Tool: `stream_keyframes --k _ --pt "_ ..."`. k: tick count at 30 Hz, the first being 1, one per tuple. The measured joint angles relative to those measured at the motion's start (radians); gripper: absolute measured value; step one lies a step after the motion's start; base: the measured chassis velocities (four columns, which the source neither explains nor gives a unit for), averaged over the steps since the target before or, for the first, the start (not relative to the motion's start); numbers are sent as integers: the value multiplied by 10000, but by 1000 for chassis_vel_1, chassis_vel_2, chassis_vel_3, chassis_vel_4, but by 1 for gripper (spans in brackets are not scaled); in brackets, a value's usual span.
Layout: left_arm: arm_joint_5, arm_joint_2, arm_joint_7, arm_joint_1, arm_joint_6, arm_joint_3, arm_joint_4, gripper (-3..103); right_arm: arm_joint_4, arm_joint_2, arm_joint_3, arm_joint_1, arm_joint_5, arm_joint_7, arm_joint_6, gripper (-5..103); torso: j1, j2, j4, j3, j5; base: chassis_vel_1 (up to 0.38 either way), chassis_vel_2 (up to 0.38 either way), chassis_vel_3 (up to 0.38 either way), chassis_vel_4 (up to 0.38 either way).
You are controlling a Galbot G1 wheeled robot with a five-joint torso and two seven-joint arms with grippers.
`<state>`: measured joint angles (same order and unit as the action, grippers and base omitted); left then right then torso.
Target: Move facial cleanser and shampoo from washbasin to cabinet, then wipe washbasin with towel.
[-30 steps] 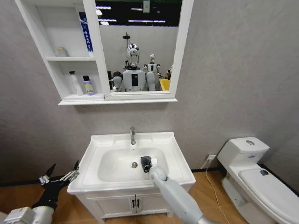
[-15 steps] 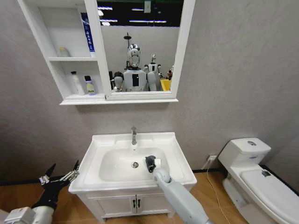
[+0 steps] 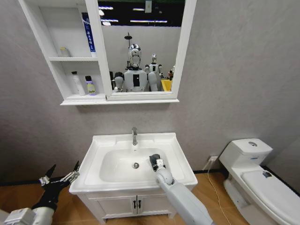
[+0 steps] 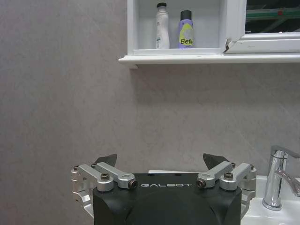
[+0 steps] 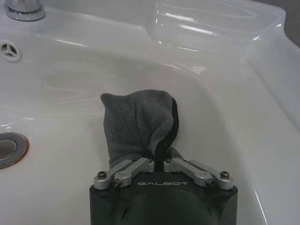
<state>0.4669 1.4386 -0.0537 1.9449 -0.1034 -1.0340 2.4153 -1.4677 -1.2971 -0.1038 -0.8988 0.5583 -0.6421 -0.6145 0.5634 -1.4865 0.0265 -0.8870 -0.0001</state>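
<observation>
Right wrist view: right gripper (image 5: pixel 156 158) clamped the towel (image 5: pixel 138 123).
Towel lay ahead of it against the washbasin (image 5: pixel 225 108) bowl; left gripper (image 4: pixel 161 161) was spread wide.

The white washbasin (image 3: pixel 176 154) carries a chrome tap (image 3: pixel 134 135) at its back rim and a grey towel (image 5: pixel 138 124) lying inside the bowl, beside the drain (image 3: pixel 135 165). The cabinet (image 3: pixel 70 99) bottom shelf holds a white bottle (image 3: pixel 76 83) beside a purple bottle (image 3: pixel 89 86).

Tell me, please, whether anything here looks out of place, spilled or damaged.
Nothing stands out. The right gripper holds the grey towel against the washbasin bowl, right of the drain. Two bottles stand upright on the cabinet. The left gripper hangs open beside the basin.
</observation>
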Motion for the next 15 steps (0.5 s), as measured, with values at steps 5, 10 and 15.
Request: stream_keyframes --k 5,10,15 --pt "0 0 0 0 0 0 0 100 58 11 51 47 -742 168 381 3 1 1 2 -1 -1 0 0 0 0" --pt "0 0 0 0 0 0 0 100 56 18 106 155 -1686 266 792 3 1 2 5 -1 -2 0 0 0 0" --pt "0 0 0 0 0 0 0 100 -9 11 252 260 -3026 455 1457 3 1 1 3 0 -2 0 0 0 0"
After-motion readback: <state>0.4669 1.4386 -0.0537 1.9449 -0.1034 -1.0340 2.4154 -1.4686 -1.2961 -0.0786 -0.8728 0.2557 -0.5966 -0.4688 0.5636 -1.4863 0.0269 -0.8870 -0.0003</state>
